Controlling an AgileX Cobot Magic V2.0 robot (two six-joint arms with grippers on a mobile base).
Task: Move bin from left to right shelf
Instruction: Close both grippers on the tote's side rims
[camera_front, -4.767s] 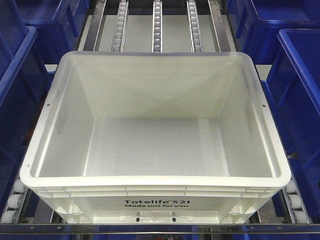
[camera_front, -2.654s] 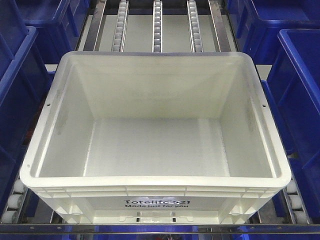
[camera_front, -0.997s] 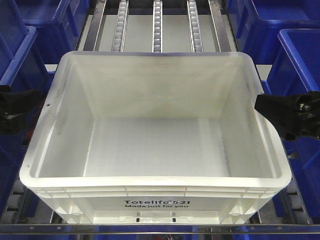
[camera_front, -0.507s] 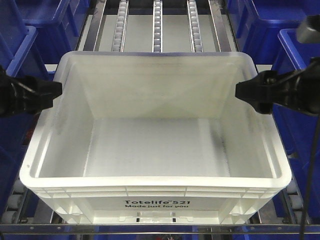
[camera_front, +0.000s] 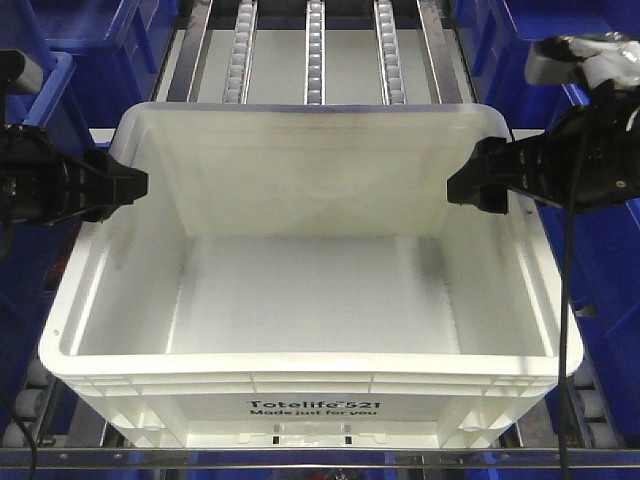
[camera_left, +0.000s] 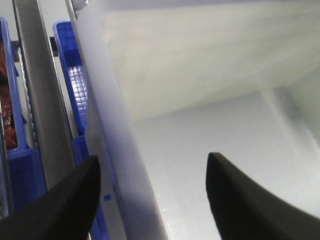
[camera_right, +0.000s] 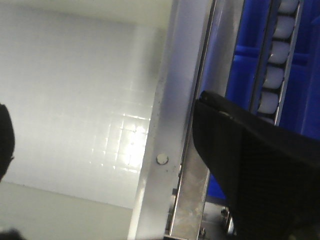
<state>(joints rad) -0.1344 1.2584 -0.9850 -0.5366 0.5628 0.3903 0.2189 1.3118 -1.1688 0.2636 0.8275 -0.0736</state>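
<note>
**Front view.** The bin (camera_front: 310, 300) sits empty on a roller rack (camera_front: 315, 50), printed face toward the camera. I cannot tell which shelf this is. Dark blue crates (camera_front: 600, 120) flank the bin on both sides. My left gripper (camera_front: 128, 186) is at the bin's left wall and my right gripper (camera_front: 468, 190) at its right wall, both toward the bin's far end. I judge they take opposite walls so the load hangs level.

**Left wrist view.** My left gripper (camera_left: 153, 160) is spread. One finger is outside the bin's left rim (camera_left: 107, 125), the other inside over the floor. The rim runs between them, and I see no contact.

**Right wrist view.** My right gripper (camera_right: 100, 107) is spread too. The outer finger (camera_right: 250, 165) is over the rack beside the bin's right rim (camera_right: 172, 90), the inner one barely in frame. Nothing is pinched.

The bin is not yet gripped. I judge the pinch should come on both rims together, or the bin could tilt.
</note>
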